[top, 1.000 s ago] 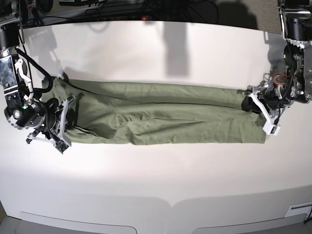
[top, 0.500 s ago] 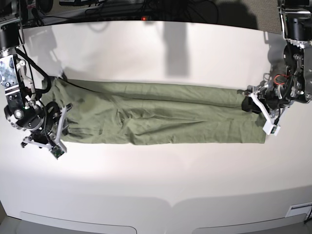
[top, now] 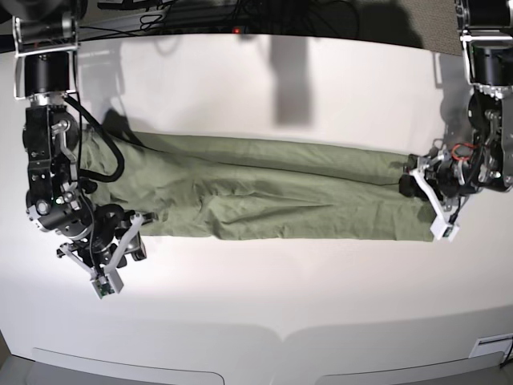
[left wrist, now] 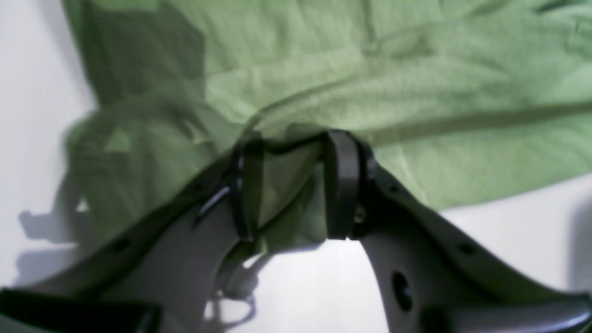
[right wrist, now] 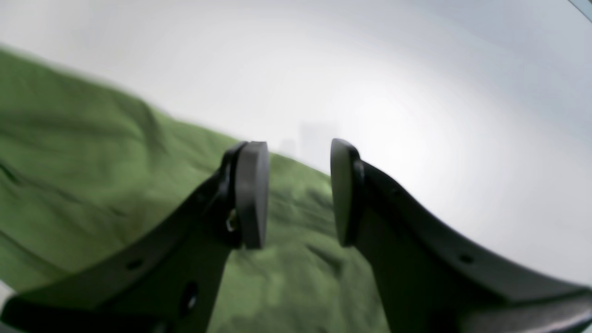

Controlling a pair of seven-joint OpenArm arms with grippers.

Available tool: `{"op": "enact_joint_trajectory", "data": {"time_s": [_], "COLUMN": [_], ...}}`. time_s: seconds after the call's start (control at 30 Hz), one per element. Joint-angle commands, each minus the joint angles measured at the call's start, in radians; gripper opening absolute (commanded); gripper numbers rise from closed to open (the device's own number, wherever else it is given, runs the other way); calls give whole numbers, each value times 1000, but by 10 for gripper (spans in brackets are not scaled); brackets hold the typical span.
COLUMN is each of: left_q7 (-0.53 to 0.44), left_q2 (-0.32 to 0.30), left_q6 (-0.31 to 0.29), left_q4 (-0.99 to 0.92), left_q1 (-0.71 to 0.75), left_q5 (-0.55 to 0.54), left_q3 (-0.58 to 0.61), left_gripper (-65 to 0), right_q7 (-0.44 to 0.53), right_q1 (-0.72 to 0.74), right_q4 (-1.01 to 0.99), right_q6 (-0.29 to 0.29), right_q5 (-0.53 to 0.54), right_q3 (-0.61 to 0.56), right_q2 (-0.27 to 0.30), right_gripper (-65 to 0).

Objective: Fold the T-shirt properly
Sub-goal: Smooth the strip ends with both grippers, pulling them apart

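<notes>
In the base view's lower left, the right gripper [top: 120, 241] hangs over the white table [top: 264, 305], its jaws apart and empty; its wrist view is blurred, with green cloth below the pads. The T-shirt [top: 264, 196] lies as a long folded band across the middle of the frame, its left end partly hidden behind the arm. At the right edge, the left gripper [top: 429, 200] has cloth bunched between its parted pads [left wrist: 341, 185].
</notes>
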Motion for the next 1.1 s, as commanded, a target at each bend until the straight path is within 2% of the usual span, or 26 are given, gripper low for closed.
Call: {"op": "enact_joint_trajectory", "data": {"time_s": [0.0,0.1,0.2,0.23,0.3,0.37,0.5,0.67,0.83,1.07], "left_q7": [-19,-20,-28,-28,-28,-24,78,52,31,26], "left_q2": [-14,-14,-19,-19,-19,-19,-22,-71,-132,-132], "left_q6": [-1,-1,-1,-1,-2,-1,-10,-11,-11,-11], "left_q4": [14,14,14,14,14,14,14,14,14,14], "left_q1": [-33,-47,-49,-49,-49,-49,-61,-85,-125,-142], "left_q5": [-22,-21,-21,-20,-6,26,31,24,-53,-48], "left_q3": [-5,-5,-5,-5,-5,-5,-5,-5,-5,-6], "left_gripper": [-431,-430,-427,-409,-319,-186,-191,-191,-191,-193], "right_q7": [16,13,2,-1,-5,-6,-8,-11,-11,-12], "right_q1": [22,21,21,21,21,21,21,21,21,21], "right_q4": [17,19,19,19,19,19,19,19,19,19], "right_q6": [1,37,53,54,54,54,54,54,54,54], "right_q5": [-2,-2,-2,-2,-3,-2,-2,-2,-2,-2], "right_q3": [29,70,76,76,77,77,77,77,77,77], "right_q2": [2,-40,-53,-53,-52,-52,-52,-52,-52,-52], "right_gripper": [-423,-423,-423,-423,-423,-423,-423,-423,-423,-423]}}
